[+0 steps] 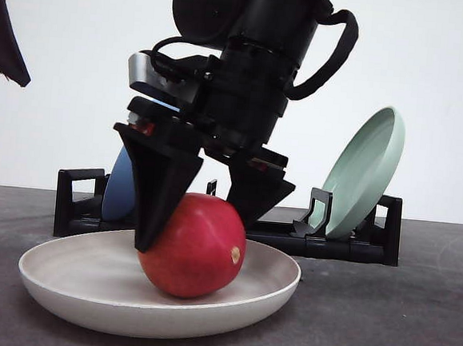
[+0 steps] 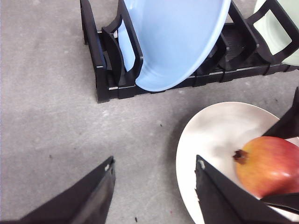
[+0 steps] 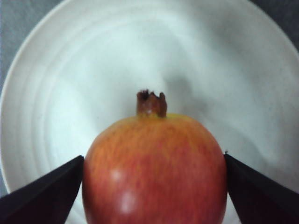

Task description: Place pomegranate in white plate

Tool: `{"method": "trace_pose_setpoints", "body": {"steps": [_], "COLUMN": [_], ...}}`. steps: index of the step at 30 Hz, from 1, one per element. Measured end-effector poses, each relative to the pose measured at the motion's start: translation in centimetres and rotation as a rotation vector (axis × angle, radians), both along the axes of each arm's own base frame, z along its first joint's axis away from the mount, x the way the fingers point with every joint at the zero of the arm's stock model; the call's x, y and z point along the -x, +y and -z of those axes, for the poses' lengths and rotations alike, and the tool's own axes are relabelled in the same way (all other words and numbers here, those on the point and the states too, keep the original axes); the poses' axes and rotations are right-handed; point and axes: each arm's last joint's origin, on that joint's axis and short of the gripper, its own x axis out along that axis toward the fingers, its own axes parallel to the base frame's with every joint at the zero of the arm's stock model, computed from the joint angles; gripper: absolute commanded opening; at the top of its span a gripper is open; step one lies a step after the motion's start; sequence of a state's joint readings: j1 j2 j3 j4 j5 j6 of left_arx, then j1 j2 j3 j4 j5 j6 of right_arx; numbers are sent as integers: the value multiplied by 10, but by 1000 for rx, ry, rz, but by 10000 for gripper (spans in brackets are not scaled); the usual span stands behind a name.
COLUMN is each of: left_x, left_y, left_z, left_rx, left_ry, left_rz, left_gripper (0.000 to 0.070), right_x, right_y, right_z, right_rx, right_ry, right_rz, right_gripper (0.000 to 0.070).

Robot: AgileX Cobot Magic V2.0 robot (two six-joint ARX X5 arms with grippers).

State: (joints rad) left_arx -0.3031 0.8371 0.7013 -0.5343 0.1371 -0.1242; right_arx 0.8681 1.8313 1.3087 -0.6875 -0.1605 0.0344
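So the right gripper (image 1: pixel 200 211) is clamped on the pomegranate (image 1: pixel 194 246), one black finger on each flank, and in the right wrist view you can see both fingers pressed right up against the red skin. The fruit is already down inside the white plate (image 1: pixel 55 275), bottom touching the plate floor a bit toward the middle, so I'd say the job is basically at the let-go stage.

The left gripper (image 2: pixel 154 186) is hanging off to the side over the bare desk (image 2: pixel 46 116) with its fingers spread and nothing between them.

Handling-wise, this looks like a hefty, hard-shelled fruit with smooth, kinda glossy skin, so my guess is it won't squash but it could slip or roll. Holding it across the widest part of the belly, like it is now, seems the safest spot.

Orientation: it's lying on its side. The long axis runs roughly level, with the little brown crown end pointing away from the right wrist camera and the tan scar end facing the front camera, slightly right. Being round and on its side, it might rock a little once freed.

Behind the plate there's a black rack (image 1: pixel 346 246) holding a blue plate (image 2: pixel 177 42) and a pale green plate (image 1: pixel 364 171) on edge
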Motion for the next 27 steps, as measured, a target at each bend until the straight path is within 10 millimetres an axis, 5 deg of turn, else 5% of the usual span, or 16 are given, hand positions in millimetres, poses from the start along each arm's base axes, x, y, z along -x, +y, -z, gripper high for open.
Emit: {"method": "trace_pose_setpoints", "body": {"steps": [12, 18, 27], "left_x": [0, 0, 0], "left_y": [0, 0, 0], "left_z": [0, 0, 0], "left_rx": [3, 8, 16], "left_ry": [2, 4, 9], "left_rz": [-3, -7, -14], "left_gripper": [313, 313, 313], "right_x": [7, 20, 31], "right_y": [-12, -53, -138], "right_z": [-8, -21, -25], "right_rx": [-135, -327, -469], "right_ry": [-121, -268, -269], "right_rz": [6, 44, 162], "right_gripper": [602, 602, 602]}}
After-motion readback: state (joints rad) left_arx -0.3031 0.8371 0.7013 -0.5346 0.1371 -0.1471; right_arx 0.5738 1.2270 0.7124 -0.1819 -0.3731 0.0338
